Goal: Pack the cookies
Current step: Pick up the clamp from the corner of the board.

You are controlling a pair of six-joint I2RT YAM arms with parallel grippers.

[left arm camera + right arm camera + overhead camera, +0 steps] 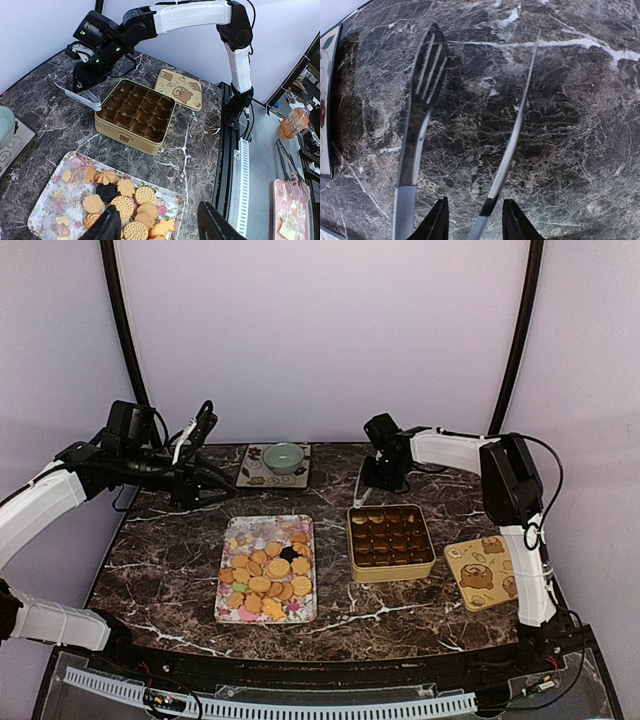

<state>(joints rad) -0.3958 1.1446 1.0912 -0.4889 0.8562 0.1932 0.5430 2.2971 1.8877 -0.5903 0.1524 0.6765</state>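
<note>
My left gripper (160, 222) fills the bottom edge, its fingers (107, 225) spread wide with nothing between them. The cookies (132, 202) lie just beyond and below on a flowered tray (52, 205), untouched. My right gripper (476, 220) straddles one arm of the metal tongs (420, 95) over the marble table (560, 125). Its fingers stand apart, and they do not grip yet. The tongs' handle end is cut off. The left wrist and top external views show the tongs beside the compartmented tin (125, 137).

Noted golden-orange cookies (268, 578), one dark brown toward 1 o'clock, on pink-floral tray (266, 519); gold tin (390, 573); tan bear-print lid (482, 575); black, white-veined marble table (170, 550); green bowl (284, 456).
</note>
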